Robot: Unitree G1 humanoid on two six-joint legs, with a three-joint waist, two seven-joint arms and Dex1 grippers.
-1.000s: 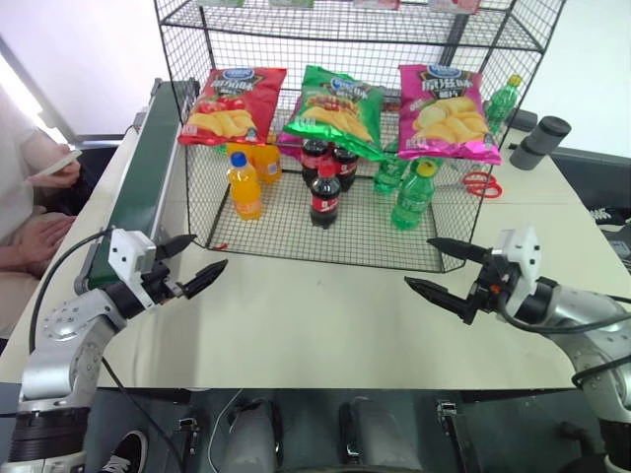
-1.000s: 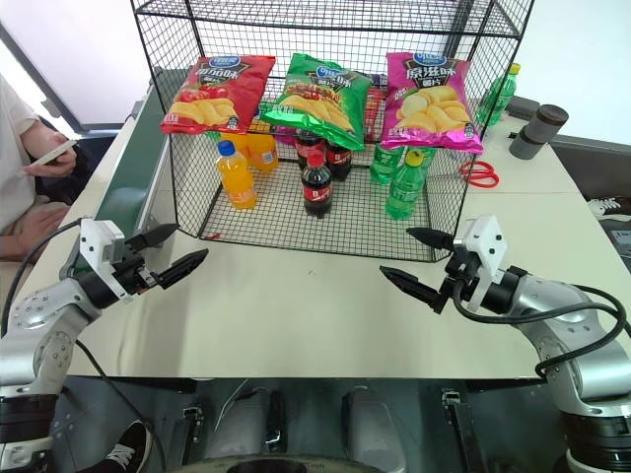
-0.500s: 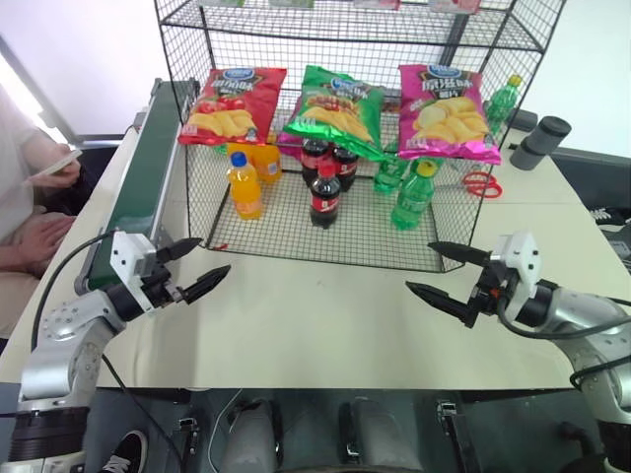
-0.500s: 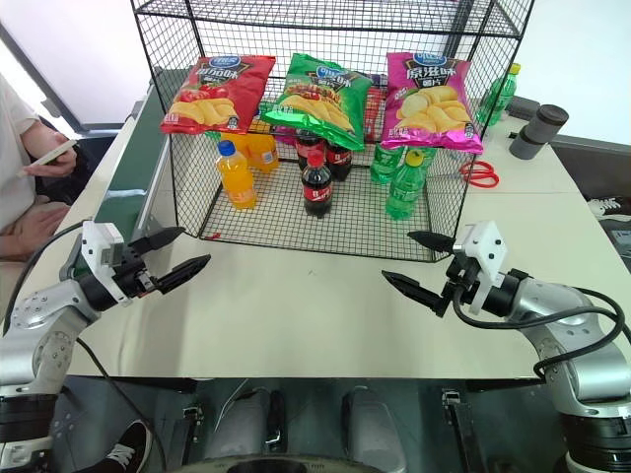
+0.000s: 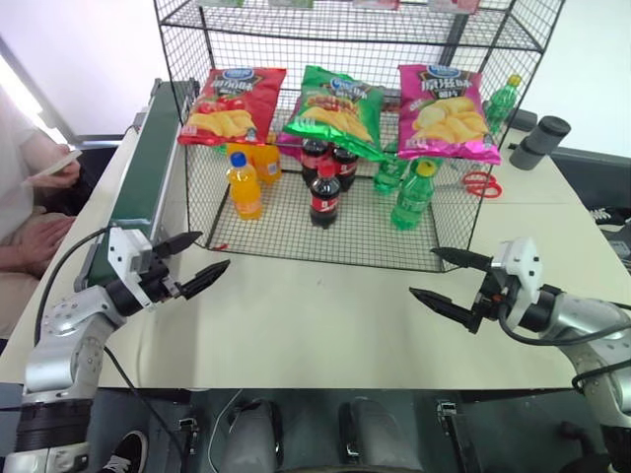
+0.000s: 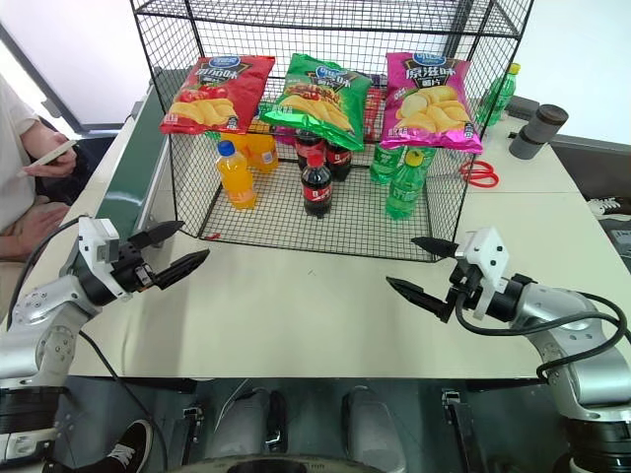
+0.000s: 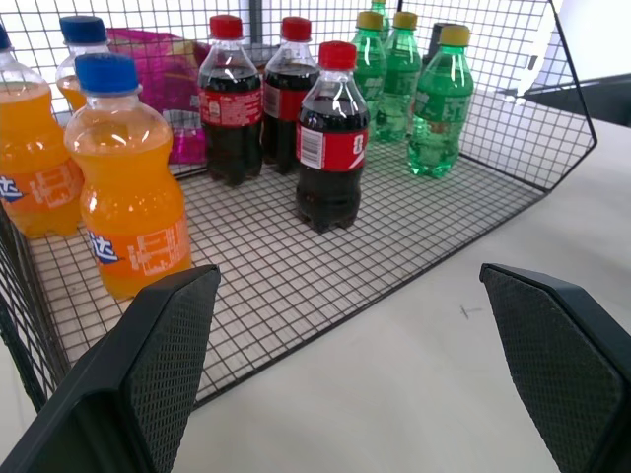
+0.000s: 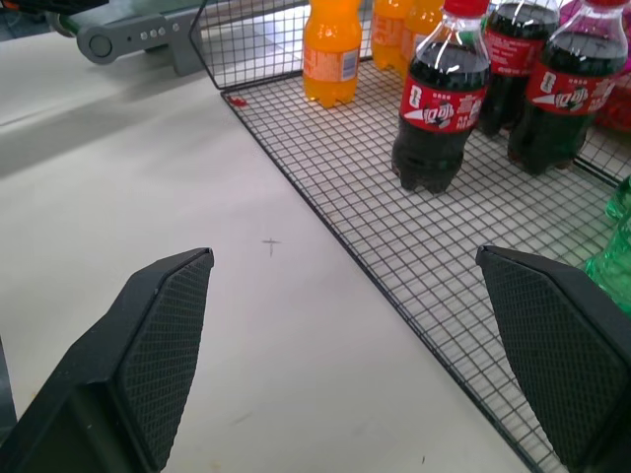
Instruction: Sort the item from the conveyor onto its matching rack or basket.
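Note:
The green crisp bag (image 5: 335,108) is below the black wire rack's (image 5: 201,187) upper shelf, between a red bag (image 5: 233,103) and a pink bag (image 5: 446,110). The dark green conveyor (image 5: 146,172) runs along the table's left side, and the part of its belt that I see is bare. My left gripper (image 5: 209,251) hovers open over the table by the conveyor's near end, holding nothing. My right gripper (image 5: 424,272) hovers open before the rack's right front corner, also holding nothing. Both point inward toward the rack's grid floor (image 7: 296,286).
Orange soda bottles (image 5: 244,184), cola bottles (image 5: 326,194) and green soda bottles (image 5: 413,194) stand on the rack's floor. Red scissors (image 5: 480,183) and dark cups (image 5: 541,141) lie right of the rack. A person (image 5: 30,197) sits at the left beside the conveyor.

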